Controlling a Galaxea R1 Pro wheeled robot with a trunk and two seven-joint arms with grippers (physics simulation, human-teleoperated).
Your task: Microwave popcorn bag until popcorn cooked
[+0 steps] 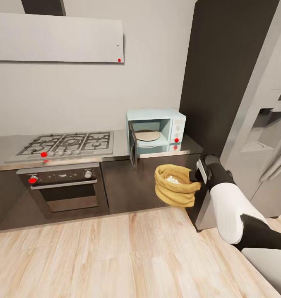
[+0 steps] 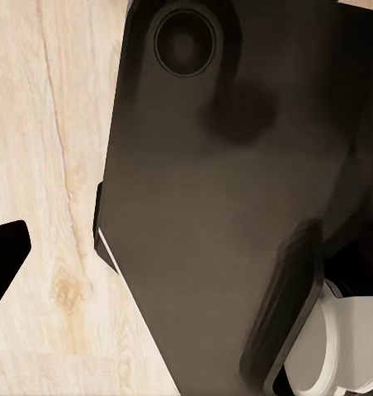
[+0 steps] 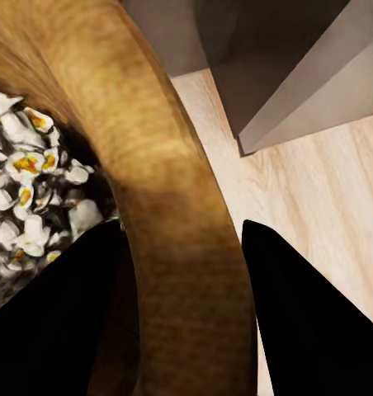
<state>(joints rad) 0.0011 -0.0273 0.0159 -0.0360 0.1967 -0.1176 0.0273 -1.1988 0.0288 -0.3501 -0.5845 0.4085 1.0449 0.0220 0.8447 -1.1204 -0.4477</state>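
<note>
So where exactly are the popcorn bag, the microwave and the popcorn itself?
popcorn bag [image 1: 175, 192]: head view, on its wrinkled front side.
microwave [image 1: 155, 113]: head view, on its pale blue top.
popcorn [image 3: 21, 186]: right wrist view, on the white heap inside the bag.

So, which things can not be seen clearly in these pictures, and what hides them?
- Left gripper: in the left wrist view, one dark fingertip enters at the edge; open or shut cannot be told.
- Popcorn: in the head view, a small whitish patch, too small for detail; the popcorn bag hides the rest.
- Right gripper: in the head view, its fingertips are hidden behind the bag's rim.
- Microwave: knob markings are too small to read.
</note>
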